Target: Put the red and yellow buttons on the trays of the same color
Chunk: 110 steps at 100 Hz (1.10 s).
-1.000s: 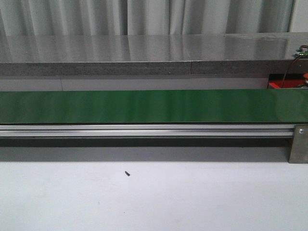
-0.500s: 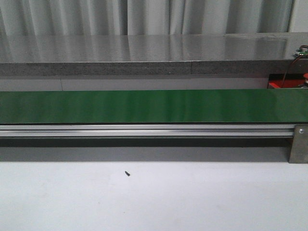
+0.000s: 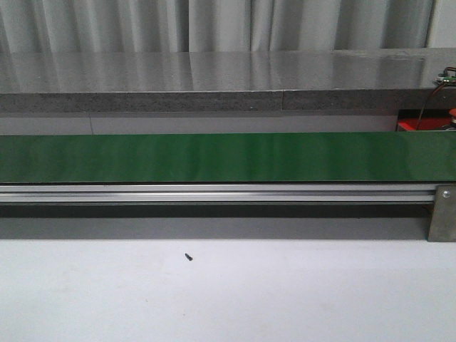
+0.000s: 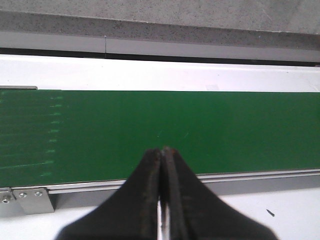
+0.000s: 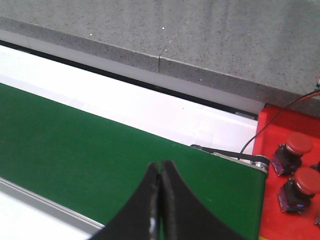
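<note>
Buttons are what the next move hangs on, and the only ones showing are two red-capped buttons (image 5: 294, 149) (image 5: 300, 189) in the right wrist view, standing upright on a red tray (image 5: 274, 220) that sits just past the end of the green conveyor belt (image 5: 100, 165). Starting from the right end effector (image 5: 161, 167): its two black fingers are pressed together with nothing between them, hanging over the near side of the belt, and the red tray lies off beyond the belt's end roller, the nearer button close to the tray's belt-side edge and the other just beside it. The left end effector (image 4: 163, 151) is likewise closed and empty, poised over a bare stretch of belt near the belt's near rail (image 4: 150, 182), with no button or tray anywhere around it. In the front view the belt (image 3: 214, 158) runs across the desk (image 3: 228, 292) with nothing on it, and only a sliver of red (image 3: 420, 125) peeps out behind its far right end, probably the same tray, though too little shows to be sure. No yellow button is visible in any view, and only a sliver of yellow, likely the yellow tray's edge, shows at the bottom of the right wrist view. The right arm is therefore judged the nearer one to the red buttons; a round cap gives no long axis to align with.
</note>
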{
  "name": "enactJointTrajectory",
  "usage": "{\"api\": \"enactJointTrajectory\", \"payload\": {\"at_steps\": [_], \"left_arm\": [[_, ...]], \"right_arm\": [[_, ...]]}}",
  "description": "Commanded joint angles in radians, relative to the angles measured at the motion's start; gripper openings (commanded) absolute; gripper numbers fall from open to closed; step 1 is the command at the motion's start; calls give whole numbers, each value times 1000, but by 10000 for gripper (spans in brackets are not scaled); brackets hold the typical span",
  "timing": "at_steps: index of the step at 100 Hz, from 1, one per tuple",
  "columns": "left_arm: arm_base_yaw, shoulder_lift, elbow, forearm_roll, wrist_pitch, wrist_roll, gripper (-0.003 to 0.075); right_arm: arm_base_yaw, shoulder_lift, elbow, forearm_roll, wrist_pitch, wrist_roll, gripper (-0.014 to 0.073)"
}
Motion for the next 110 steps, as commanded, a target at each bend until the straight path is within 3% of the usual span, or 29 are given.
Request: {"api": "enactJointTrajectory", "payload": {"at_steps": [1, 16, 38, 50, 82, 110], "left_arm": [[-7, -4, -27, -31, -41, -4, -20], [-7, -4, -27, -31, -41, -4, -20], [-7, -4, -27, -31, -41, -4, -20], [-7, -4, -27, -31, -41, -4, -20], [-7, -4, -27, -31, -41, -4, -20], [-7, -4, -27, -31, -41, -4, -20]], "right_arm": [[45, -30, -29, -18, -78, 13, -67], [157, -74, -29, -237, -181, 189, -67], [214, -191, -10, -792, -256, 783, -67], [214, -299, 58, -985, -273, 1013, -67], [214, -651, 404, -1024, -404, 1070, -67], [212, -923, 661, -1024, -409, 1126, -67]]}}
